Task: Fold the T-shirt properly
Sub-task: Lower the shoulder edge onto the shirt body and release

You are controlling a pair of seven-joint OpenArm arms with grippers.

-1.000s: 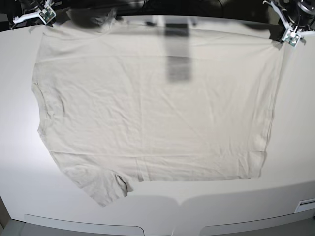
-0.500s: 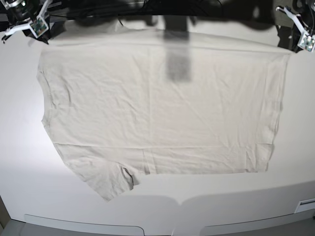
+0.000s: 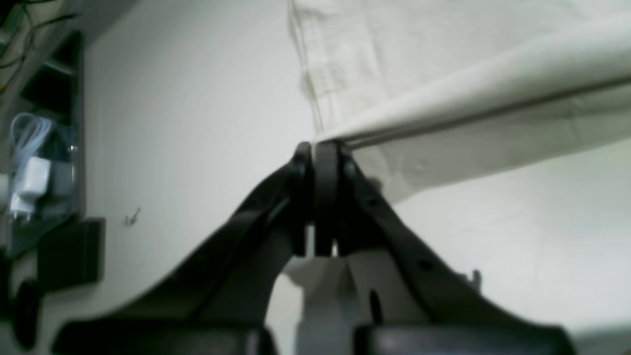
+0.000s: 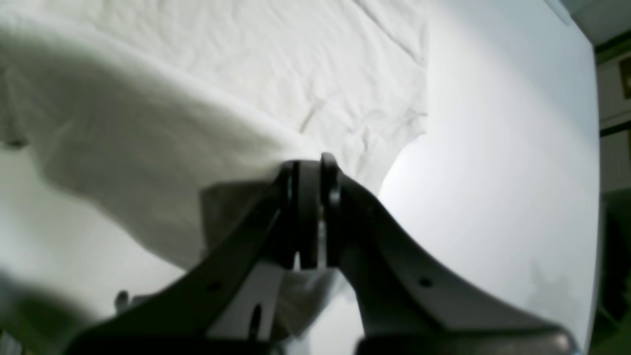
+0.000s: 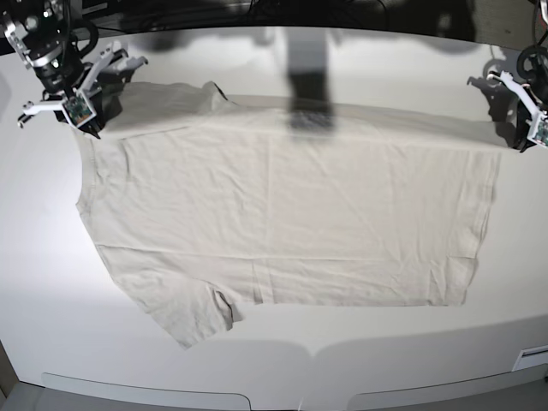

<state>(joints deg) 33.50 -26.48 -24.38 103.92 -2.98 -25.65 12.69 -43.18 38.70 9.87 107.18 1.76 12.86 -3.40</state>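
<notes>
Base view shows the right gripper point(image 5: 88, 127) at far left, jaws pinching a shoulder corner of the T-shirt point(image 5: 291, 214); the shirt lies spread across the white table point(image 5: 274, 360), far edge lifted; at far right the left gripper point(image 5: 516, 144) clamps the hem corner.

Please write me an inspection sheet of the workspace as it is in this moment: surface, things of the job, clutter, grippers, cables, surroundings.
Surface: white table, bare around the cloth.
Job's things: T-shirt spread out, wrinkled; far edge raised between the grippers, rest lying flat.
Clutter: nothing seen.
Grippers: left gripper shut on the T-shirt's edge; right gripper shut on its other far corner.
Cables: dark cables behind the table; pale coiled cable with white plug off the table.
Surroundings: dark background, details unclear.
</notes>
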